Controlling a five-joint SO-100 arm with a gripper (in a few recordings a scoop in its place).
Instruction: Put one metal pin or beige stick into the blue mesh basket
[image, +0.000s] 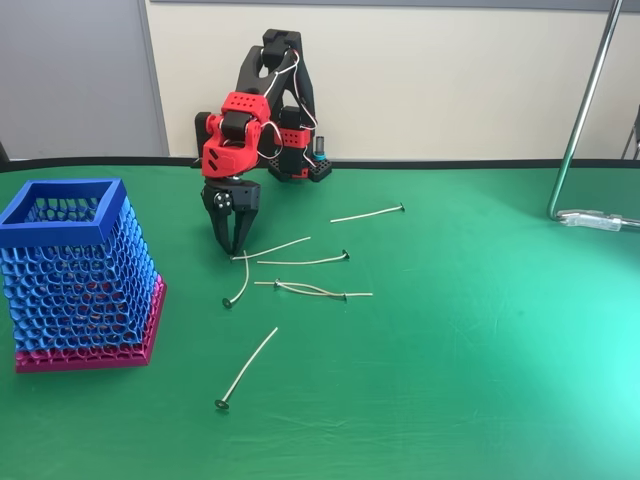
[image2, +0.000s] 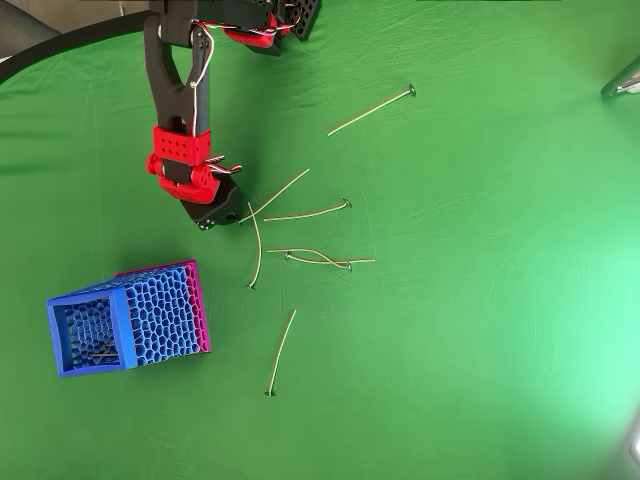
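Red-and-black arm (image: 245, 120) is reaching down w/ its pincer (image: 235, 247) pointing at the green desk (image: 480, 350), tips sitting right at the desk surface. In the fixed view the two black fingers are tapering close together at the near end of a pin (image: 275, 246); the pin's end is lying at the tips. Whether they're actually clamping it or just touching, can't tell. In the overhead view the pincer (image2: 222, 212) is sitting at the lower-left end of that same pin (image2: 277, 194), which is running up and right from it.

Other pale pins are lying scattered on the desk nearby: a curved one (image: 240, 282) just below the pincer, one (image: 305, 261) just right of it, two crossed ones (image: 315, 290) under that, one (image: 368, 213) farther back right, and one (image: 247, 368) lying apart toward the front.

Blue mesh basket (image: 75, 270) is standing upright on its magenta base, left of the pincer in the fixed view, well apart from the pins. In the overhead view the basket (image2: 160, 315) is sitting lower left of the arm; something thin is showing inside, too small to id.
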